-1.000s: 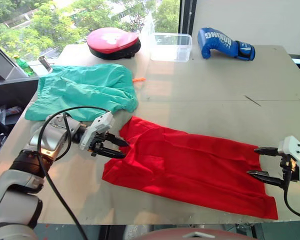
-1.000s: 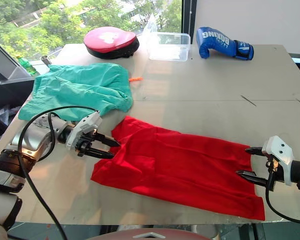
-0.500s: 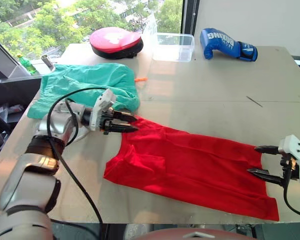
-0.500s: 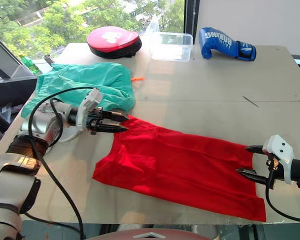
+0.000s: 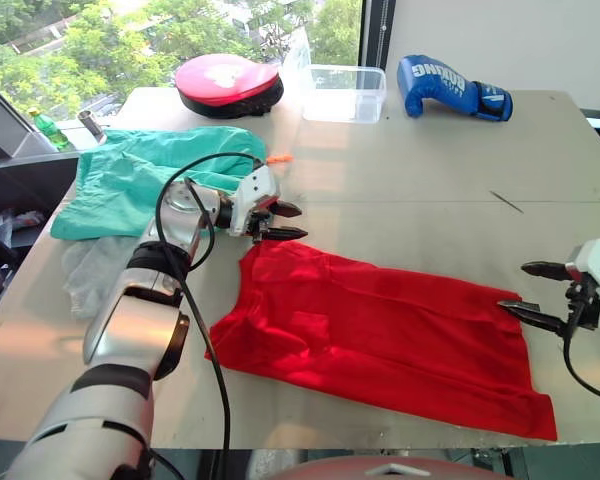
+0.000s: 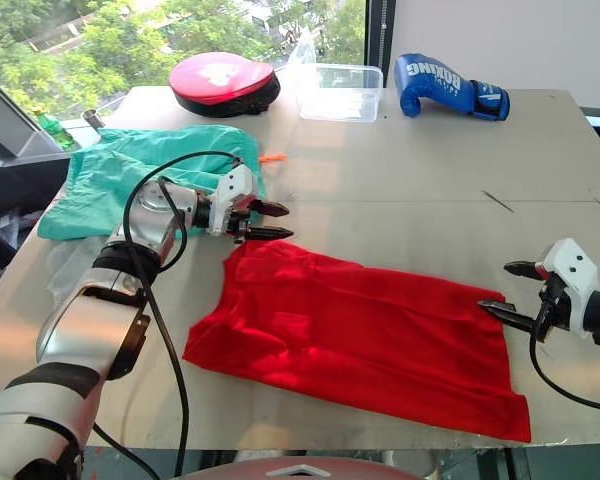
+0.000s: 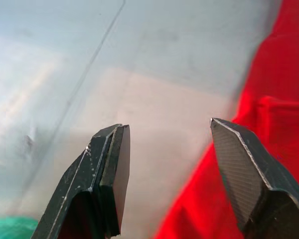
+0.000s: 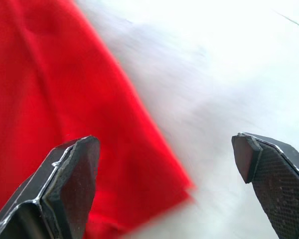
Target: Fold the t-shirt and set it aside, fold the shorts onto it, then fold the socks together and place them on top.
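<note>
Your left gripper [image 5: 292,221] is open, holding nothing, at the far left corner of the t-shirt [image 5: 380,335], which lies flat near the table's [image 5: 430,170] front edge. Your right gripper [image 5: 527,287] is open too, empty, at the shirt's right edge. Shorts [image 5: 145,175] lie far left.

Left gripper [image 5: 289,221] fingers apart, arm stretched forward; right gripper [image 5: 525,288] fingers spread, pointing inward.

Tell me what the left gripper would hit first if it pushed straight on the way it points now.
Probably only bare table. The left gripper, jaws open, points across the table just past the t-shirt corner; the wrist view shows tabletop ahead with red fabric off to one side. Depth is uncertain.
</note>
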### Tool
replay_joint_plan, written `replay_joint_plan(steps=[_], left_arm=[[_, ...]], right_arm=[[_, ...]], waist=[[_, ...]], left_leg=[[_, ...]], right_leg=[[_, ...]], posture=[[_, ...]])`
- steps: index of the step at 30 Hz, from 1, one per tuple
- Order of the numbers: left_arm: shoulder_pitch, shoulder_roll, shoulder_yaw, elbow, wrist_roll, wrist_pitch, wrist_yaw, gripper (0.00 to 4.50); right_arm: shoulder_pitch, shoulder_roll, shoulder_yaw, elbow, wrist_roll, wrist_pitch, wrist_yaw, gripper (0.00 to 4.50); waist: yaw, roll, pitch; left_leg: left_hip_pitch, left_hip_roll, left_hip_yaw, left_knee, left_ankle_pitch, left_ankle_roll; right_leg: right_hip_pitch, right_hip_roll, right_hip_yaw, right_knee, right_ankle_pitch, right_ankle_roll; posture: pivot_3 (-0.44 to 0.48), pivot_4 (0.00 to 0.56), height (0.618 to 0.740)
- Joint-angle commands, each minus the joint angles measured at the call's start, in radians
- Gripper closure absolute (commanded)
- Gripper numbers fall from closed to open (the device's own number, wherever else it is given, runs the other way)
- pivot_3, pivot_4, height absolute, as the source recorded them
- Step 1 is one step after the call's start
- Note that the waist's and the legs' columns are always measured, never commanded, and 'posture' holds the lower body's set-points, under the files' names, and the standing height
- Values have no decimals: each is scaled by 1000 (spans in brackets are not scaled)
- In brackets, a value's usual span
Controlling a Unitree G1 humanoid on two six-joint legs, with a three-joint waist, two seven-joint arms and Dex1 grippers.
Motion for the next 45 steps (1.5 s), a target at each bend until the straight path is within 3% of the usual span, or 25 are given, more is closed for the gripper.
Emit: replay_joint_plan(steps=[1, 4, 7, 9, 10, 11, 14, 18, 32, 36, 45], left_arm=[[-36, 4, -19, 85, 98, -118, -13, 1700], [-55, 11, -50, 143, 179, -182, -18, 1700], [-72, 9, -70, 185, 244, -227, 15, 1737], [-81, -3, -67, 205, 266, -233, 31, 1737], [-84, -8, -66, 212, 275, -234, 31, 1737], [-84, -11, -67, 216, 282, -239, 23, 1737], [-83, -16, -61, 219, 294, -249, -1, 2663], [-91, -6, -45, 221, 290, -240, -54, 3926], [-146, 9, 72, 236, 234, -112, -191, 3926], [-137, 4, 76, 226, 245, -152, -143, 3104], [-119, 7, 11, 243, 339, -185, -143, 3104]], right_arm=[[-58, -7, 56, 31, -29, 23, -22, 0], [-104, -23, 130, 72, -73, 29, -13, 0], [-157, -26, 188, 119, -104, 24, -2, 744], [-180, -28, 211, 133, -108, 27, 13, 1756], [-189, -30, 221, 137, -110, 29, 19, 2480], [-193, -33, 228, 137, -112, 29, 27, 2842], [-199, -34, 236, 133, -113, 34, 38, 4418], [-205, -34, 245, 129, -117, 34, 43, 4500], [-209, -14, 266, 144, -142, 4, 38, 4500], [-202, -14, 264, 136, -143, 3, 36, 4500], [-210, -18, 268, 143, -150, -6, 34, 4500]], waist=[[-7, 0, 0], [-6, 0, 0], [-3, 0, 0], [-3, 0, 0], [-3, 0, 0], [-3, 0, 0], [-3, 0, -1], [-3, 0, -1], [-6, 0, -1], [-6, 0, -1], [-6, 0, -1]], left_leg=[[0, 0, 0, -1, 0, 0], [0, 0, 0, -1, 0, 0], [0, 0, 0, 0, 0, 0], [0, 0, 0, 0, 0, 0], [0, 0, 0, 0, 0, 0], [0, 0, 0, 0, 0, 0], [1, 0, 0, 0, 0, 0], [1, 0, 0, 1, 0, 0], [1, 0, 0, 0, 0, 0], [1, 0, 0, 0, 0, 0], [1, 0, 0, 0, 0, 0]], right_leg=[[0, 0, 0, 0, 0, 0], [-1, 0, 0, 0, 0, 0], [-1, 0, 0, 0, 0, 0], [0, 0, 0, 1, 0, 0], [0, 0, 0, 1, 0, 0], [0, 0, 0, 1, 0, 0], [0, 0, 0, 2, 0, 0], [0, 0, 0, 2, 0, 0], [0, 0, 0, 2, 0, 0], [0, 0, 0, 2, 0, 0], [0, 0, 0, 2, 0, 0]], posture=[[0, 150, 731], [0, 150, 731], [0, 150, 731], [0, 150, 731], [0, 150, 731], [0, 150, 731], [0, 150, 731], [0, 150, 731], [0, 150, 731], [0, 150, 731], [0, 150, 731]])
